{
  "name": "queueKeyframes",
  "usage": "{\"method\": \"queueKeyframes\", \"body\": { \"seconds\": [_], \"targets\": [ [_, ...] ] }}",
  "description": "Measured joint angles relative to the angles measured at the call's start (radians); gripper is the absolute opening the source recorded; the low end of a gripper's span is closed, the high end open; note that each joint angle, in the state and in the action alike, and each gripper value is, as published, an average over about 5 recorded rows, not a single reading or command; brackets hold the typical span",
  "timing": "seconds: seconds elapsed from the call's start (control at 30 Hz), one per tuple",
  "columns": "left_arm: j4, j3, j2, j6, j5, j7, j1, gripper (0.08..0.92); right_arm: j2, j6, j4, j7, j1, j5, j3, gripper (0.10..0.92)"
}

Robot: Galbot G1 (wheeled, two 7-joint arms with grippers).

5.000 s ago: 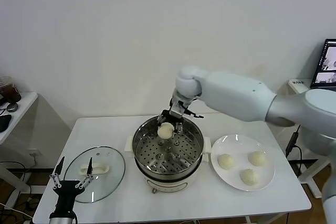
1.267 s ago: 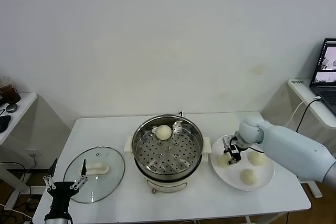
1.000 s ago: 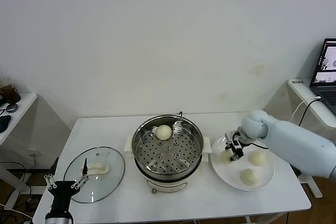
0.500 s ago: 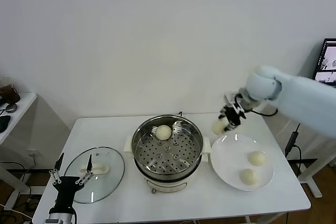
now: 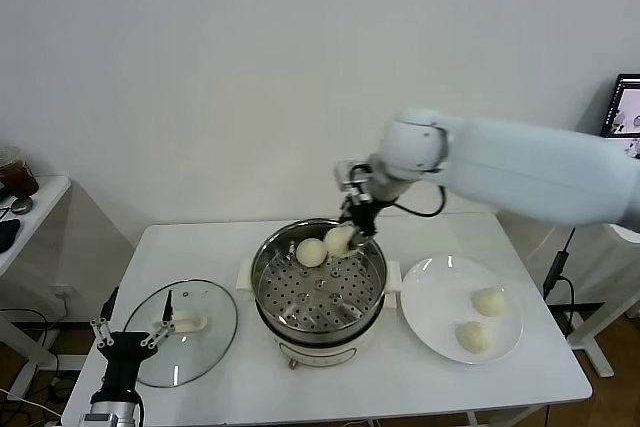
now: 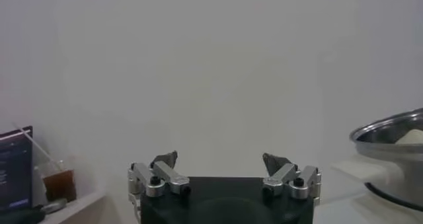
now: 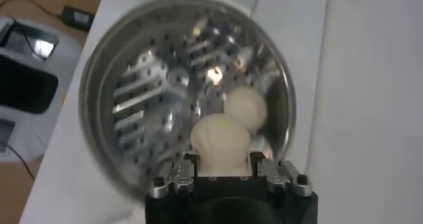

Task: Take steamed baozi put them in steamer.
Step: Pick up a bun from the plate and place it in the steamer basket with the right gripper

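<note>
The right gripper clenched a bun over the steamer at its one o'clock rim, likely needing lowering and release, while the left gripper idled open.

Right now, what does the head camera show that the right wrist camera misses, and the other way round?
Only the head view shows the plate with two buns and the idle left tool low beside the glass lid. Only the right wrist view looks straight down onto the perforated tray. Both show the right tool holding a bun over the steamer, beside one already inside.
</note>
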Motion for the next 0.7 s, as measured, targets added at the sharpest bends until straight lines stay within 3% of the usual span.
{"method": "queueKeyframes", "body": {
  "seconds": [0.4,0.7],
  "targets": [
    [0.005,-0.016,-0.009,-0.003,0.005,0.000,-0.004,0.823,0.229,-0.110,-0.121,0.086,-0.104,0.059,-0.002,0.475],
    [0.007,-0.021,-0.010,-0.010,0.006,0.000,-0.002,0.823,0.309,-0.140,-0.191,0.105,-0.167,0.042,-0.004,0.480]
  ]
}}
